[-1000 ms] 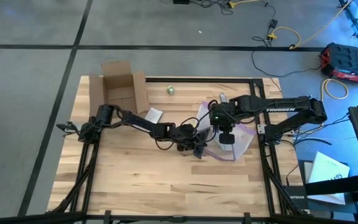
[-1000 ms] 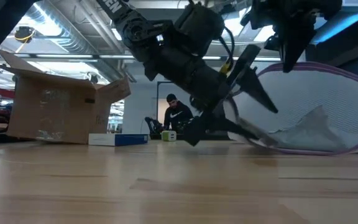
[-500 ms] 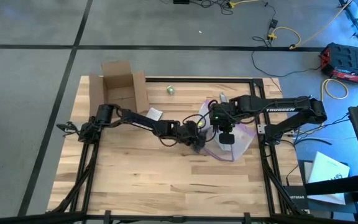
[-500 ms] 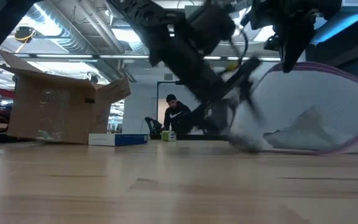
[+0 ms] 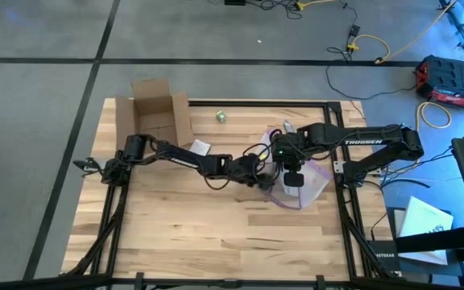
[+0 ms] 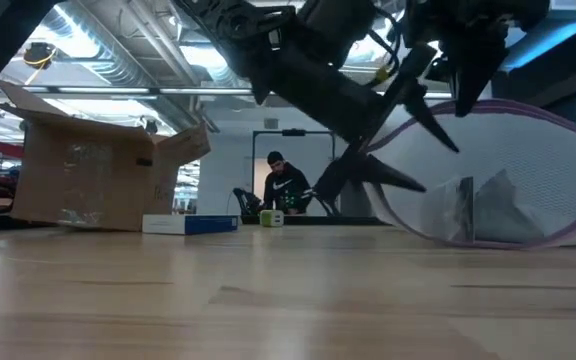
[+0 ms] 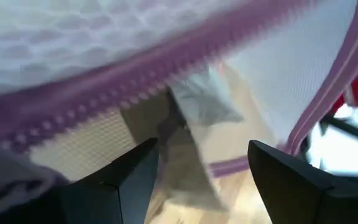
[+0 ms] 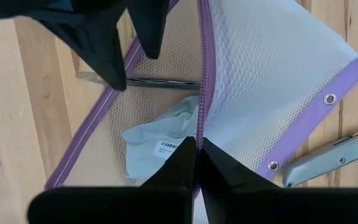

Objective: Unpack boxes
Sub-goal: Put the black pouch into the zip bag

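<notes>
The right tool is clamped on the purple zip edge of the mesh bag, its fingers pressed together on the strip, centre-right in the high view. The left tool has its fingers apart at the bag's open mouth, just left of the right tool in the high view, holding nothing. Inside the bag lies a crumpled pale packet with a barcode label. A grey utility knife lies just beside the bag's eyelet corner.

The cardboard box stands open, flaps up, at the upper left of the bench, well apart from both tools. A small blue-and-white carton lies just beside it. The lower half of the bench is bare wood. A small green object sits near the upper edge. A person sits in the room behind.
</notes>
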{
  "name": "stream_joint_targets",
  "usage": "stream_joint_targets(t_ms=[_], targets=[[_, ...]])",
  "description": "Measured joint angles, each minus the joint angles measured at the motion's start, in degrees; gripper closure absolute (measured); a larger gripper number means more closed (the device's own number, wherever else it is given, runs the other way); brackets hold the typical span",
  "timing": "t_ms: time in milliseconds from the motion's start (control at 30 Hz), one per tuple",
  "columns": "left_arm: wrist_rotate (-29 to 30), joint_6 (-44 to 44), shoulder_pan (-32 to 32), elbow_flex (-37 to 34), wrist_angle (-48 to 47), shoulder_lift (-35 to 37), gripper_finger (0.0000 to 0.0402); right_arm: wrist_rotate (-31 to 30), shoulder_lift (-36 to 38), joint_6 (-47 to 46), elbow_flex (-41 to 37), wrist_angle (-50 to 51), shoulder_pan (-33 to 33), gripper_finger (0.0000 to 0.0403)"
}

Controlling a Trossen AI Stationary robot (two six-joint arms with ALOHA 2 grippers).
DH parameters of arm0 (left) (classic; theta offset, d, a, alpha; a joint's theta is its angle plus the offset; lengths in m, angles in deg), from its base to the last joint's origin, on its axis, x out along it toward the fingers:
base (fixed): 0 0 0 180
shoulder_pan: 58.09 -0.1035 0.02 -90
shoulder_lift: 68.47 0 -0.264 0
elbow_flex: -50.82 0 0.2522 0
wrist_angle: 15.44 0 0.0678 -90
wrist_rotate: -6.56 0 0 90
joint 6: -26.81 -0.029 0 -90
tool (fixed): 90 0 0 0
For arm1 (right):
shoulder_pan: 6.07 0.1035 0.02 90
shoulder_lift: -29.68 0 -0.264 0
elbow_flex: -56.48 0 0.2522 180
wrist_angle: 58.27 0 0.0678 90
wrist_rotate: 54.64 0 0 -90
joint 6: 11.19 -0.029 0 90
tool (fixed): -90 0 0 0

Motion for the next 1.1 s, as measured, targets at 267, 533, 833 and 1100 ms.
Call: stream_joint_targets(t_ms=[267,533,833,1100], targets=[[-11.93,-20.84,0.76,-0.02,-6.16,0.38,0.0167,0.0,0.0,0.0,0.0,0.07,0.0,0.0403],[-11.77,-48.65,4.79,0.02,-1.44,3.06,0.0167,0.3,0.02,-0.6,0.02,0.24,0.02,0.0403],[-12.76,-51.31,6.29,0.24,3.87,0.84,0.0167,0.77,0.0,-1.53,0.09,0.17,0.0,0.0403],[-5.77,-44.49,5.91,3.96,11.74,-6.57,0.0167,0.46,0.02,-1.51,0.11,0.12,0.0,0.0403]])
